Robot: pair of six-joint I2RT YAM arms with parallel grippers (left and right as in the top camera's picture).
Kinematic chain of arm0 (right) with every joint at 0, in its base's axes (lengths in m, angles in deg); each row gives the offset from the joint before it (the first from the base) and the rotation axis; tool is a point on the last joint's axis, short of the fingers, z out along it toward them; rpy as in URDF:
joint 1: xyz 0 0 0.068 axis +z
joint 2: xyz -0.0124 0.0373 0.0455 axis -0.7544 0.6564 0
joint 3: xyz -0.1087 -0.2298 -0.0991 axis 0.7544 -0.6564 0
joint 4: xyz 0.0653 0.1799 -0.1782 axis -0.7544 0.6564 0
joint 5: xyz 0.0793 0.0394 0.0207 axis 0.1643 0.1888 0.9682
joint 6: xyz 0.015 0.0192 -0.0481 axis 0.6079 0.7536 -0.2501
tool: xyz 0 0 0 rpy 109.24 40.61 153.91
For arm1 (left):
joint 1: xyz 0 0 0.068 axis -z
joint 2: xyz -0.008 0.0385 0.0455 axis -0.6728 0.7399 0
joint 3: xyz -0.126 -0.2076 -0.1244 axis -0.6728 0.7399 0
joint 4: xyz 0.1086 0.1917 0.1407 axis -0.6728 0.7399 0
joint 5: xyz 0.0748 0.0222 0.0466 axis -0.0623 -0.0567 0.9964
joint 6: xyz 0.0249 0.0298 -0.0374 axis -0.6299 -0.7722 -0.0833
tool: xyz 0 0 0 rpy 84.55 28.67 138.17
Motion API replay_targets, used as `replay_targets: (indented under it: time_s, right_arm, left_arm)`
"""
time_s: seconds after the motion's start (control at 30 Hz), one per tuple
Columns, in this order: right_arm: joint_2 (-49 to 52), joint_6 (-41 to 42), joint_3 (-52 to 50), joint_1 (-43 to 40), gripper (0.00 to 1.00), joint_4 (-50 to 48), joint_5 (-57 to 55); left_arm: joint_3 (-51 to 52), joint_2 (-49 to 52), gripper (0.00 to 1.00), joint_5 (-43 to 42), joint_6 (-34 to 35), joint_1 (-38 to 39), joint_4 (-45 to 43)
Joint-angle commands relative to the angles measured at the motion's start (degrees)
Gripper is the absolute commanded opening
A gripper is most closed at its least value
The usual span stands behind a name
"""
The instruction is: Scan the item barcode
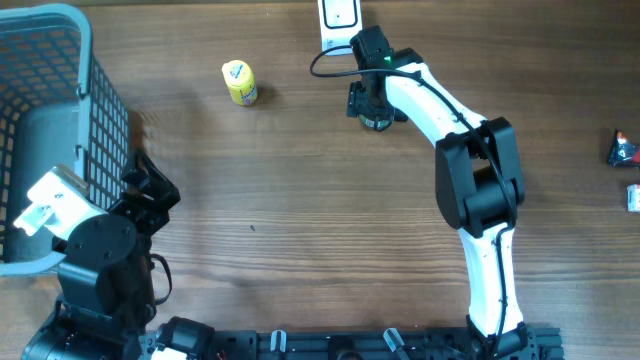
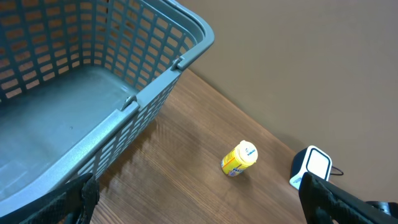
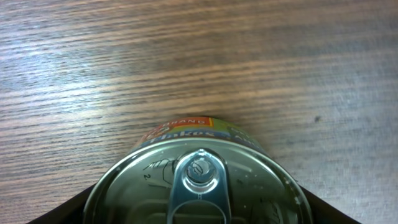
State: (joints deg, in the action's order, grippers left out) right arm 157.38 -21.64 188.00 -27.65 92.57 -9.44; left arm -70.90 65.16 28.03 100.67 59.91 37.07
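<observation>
The right jaws are opening around a can (image 3: 199, 180), one dark finger (image 3: 339, 218) to each side of it, standing a good way apart because the can is wide. From the wrist I look straight down on its silver lid and ring pull, with a strip of orange and green label showing at the far edge. Whether the can rests on the wooden desk (image 1: 300, 220) or hangs just above it, I cannot tell.

The right arm (image 1: 470, 170) stretches to the far side of the desk, so the can sits near the far edge, just in front of a white scanner (image 1: 340, 14); the arm's own black cable (image 1: 325, 65) loops beside its wrist.

The left jaws are spread as wide as they go and hold nothing. They hang at the left side, about halfway back, beside a blue-grey basket (image 1: 105, 120).

A small yellow bottle (image 1: 239, 83) stands on the desk between the basket and the can, well apart from both. At the right edge are two small things (image 1: 622, 150), one red and dark, the other pale, too small to make out.
</observation>
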Motion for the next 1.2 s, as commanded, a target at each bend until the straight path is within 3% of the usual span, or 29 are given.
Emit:
replay_targets:
  time_s: [0.0,0.07,0.1,0.73,1.17]
  right_arm:
    - [4.1,-4.5,-1.7,-0.4,0.92,-0.3,-0.3]
    - [4.1,-4.2,-1.7,-0.4,0.92,0.5,-0.3]
    - [4.0,-3.4,-1.7,-0.4,1.0,1.1,-0.3]
    - [-4.6,-1.2,-1.7,-0.3,1.0,8.8,4.9]
    - [-4.5,-0.8,-1.7,-0.3,1.0,2.8,13.8]
  left_arm:
    - [0.0,-0.2,1.0,-0.5,0.7,0.2,0.0]
    - [0.0,-0.2,1.0,-0.5,0.7,0.2,0.0]
    - [0.0,-0.2,1.0,-0.5,0.7,0.2,0.0]
    - [0.0,-0.2,1.0,-0.5,0.7,0.2,0.0]
    - [0.0,-0.2,1.0,-0.5,0.7,0.2,0.7]
